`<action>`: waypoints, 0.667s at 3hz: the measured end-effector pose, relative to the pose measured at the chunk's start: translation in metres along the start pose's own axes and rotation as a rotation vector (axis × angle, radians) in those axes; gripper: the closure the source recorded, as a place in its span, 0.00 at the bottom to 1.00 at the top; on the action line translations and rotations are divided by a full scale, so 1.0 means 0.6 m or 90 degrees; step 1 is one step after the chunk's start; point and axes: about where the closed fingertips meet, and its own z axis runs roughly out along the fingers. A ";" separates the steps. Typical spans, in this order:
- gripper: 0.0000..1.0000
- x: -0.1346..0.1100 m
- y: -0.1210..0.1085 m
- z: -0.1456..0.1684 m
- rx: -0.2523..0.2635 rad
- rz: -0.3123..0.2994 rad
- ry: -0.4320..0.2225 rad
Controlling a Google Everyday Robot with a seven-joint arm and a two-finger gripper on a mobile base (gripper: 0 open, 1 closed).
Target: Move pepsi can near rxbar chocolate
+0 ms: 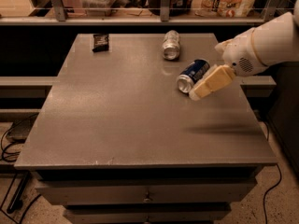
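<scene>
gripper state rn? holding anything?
Gripper: open; it is just beside the pepsi can, which lies on its side on the table.

White rounded arm (273,38), dotted vent (245,65) — cream tool (196,94) at tip

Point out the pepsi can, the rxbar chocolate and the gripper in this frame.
pepsi can (193,73), camera view: middle of its blue side.
rxbar chocolate (101,42), camera view: centre of the black wrapper.
gripper (200,92), camera view: pale tip, close beside the pepsi can.
</scene>
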 end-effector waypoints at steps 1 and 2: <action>0.00 0.008 -0.034 0.040 -0.003 0.040 -0.034; 0.00 0.023 -0.063 0.078 -0.007 0.078 -0.048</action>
